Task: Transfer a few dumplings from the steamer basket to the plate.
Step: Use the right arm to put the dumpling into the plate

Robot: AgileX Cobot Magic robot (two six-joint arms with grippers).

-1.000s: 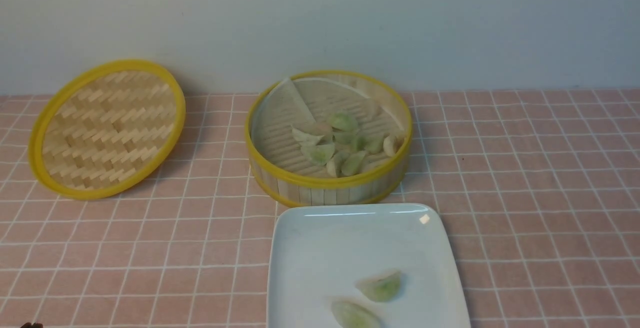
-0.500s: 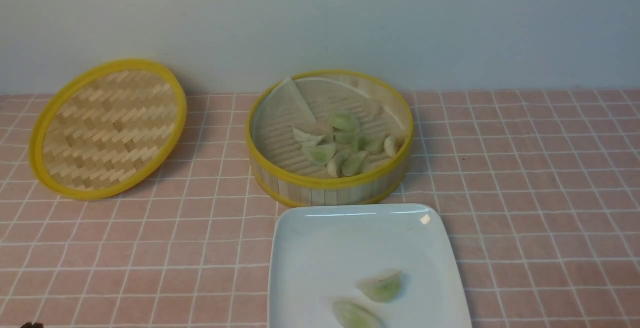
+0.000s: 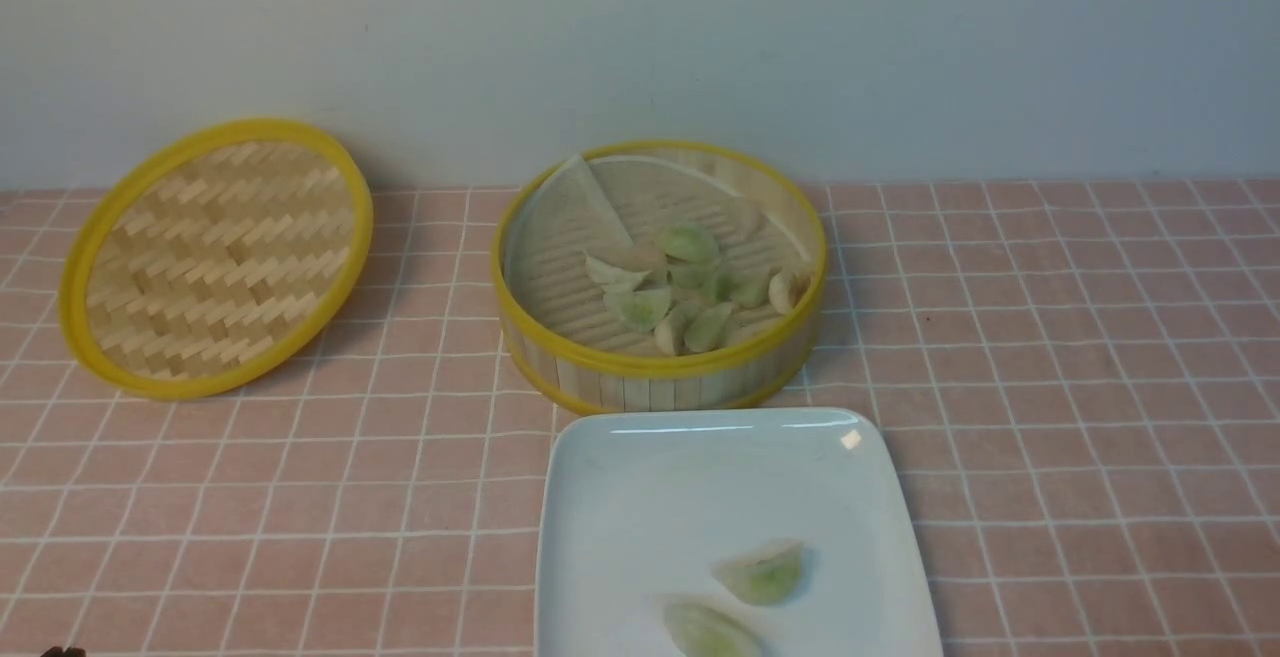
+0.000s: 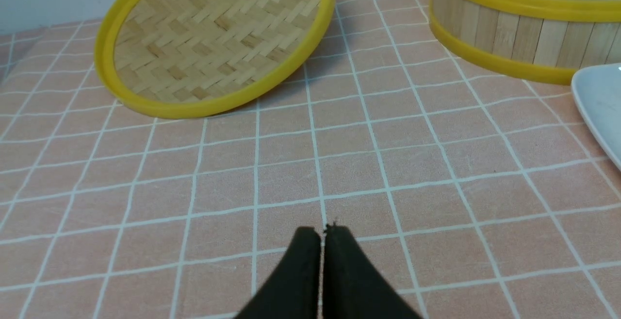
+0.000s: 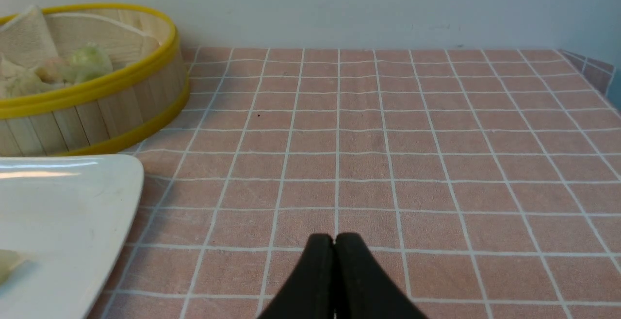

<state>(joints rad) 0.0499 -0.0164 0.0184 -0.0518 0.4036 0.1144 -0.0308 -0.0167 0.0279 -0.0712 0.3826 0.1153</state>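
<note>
Jaws of the left gripper (image 4: 322, 231) are pressed together and hold nothing, low at the bottom centre of the left wrist view over bare pink checked cloth. Those of the right gripper (image 5: 334, 238) are likewise together and empty, at the bottom centre of the right wrist view.

Nearest in the front view, at the bottom centre, lies the plate (image 3: 640, 497) on the surface (image 3: 1080, 417). Two pale green dumplings on the plate (image 3: 762, 574) sit in the lower middle of its visible part, one cut by the frame edge.

Just beyond the plate's far edge, at frame centre, stands the steamer basket (image 3: 655, 377). The dumplings (image 3: 690, 287) in it are heaped toward its right half, on a whitish liner (image 3: 570, 212) folded up at the upper left.

At the left, well apart from the basket, a woven lid (image 3: 215, 257) stands tilted.
</note>
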